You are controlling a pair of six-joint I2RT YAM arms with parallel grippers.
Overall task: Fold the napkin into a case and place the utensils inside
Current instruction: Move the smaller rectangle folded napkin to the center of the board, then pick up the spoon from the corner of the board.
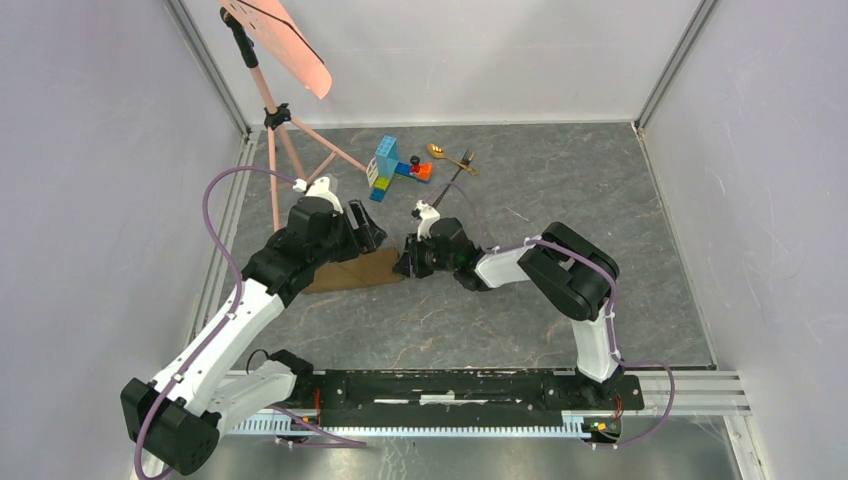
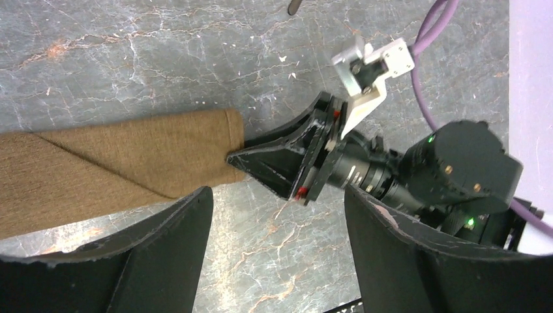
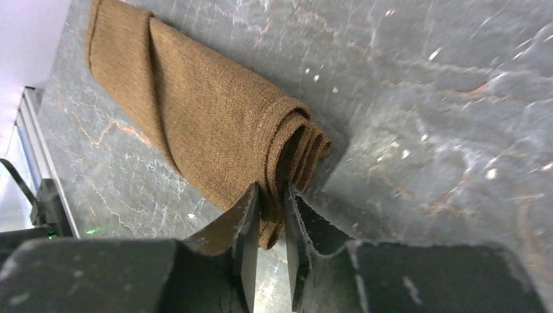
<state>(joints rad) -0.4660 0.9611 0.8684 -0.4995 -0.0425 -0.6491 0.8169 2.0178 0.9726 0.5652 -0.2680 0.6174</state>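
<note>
Left of centre on the worktop [image 1: 600, 200]: napkin [image 1: 350, 272], brown, folded into a long strip running toward the left edge.

- Right gripper [image 1: 408, 258]: fingers narrow, pinching the right end of the napkin [image 3: 215, 124]. In the right wrist view the gap at my fingertips [image 3: 269, 195] is filled with cloth. That end shows several rolled layers, edges stacked and curling.
- Left gripper [image 1: 368, 235]: spread wide, holding nothing, hovering over the same end of the napkin. In the left wrist view its fingertips [image 2: 277, 195] straddle bare stone just beside the end of the napkin [image 2: 130, 156]. A diagonal fold edge crosses the strip. The right gripper [image 2: 280, 156] touches the napkin's end corner from the right.
- Spoon [image 1: 437, 151], gold, and fork [image 1: 462, 162], dark: near the middle of the far edge, touching or crossing each other, well apart from the napkin.
- Blocks [image 1: 385, 165]: just left of the spoon, between the utensils and the tripod [image 1: 275, 120] at the far left corner. One tripod leg ends near the left arm.
- Room: grey stone shows between the napkin and the near rail [image 1: 480, 385], and across the right half up to the right edge. Both wrists sit close together over the napkin end.
- Writing: one block has a white face with marks too small to read.
</note>
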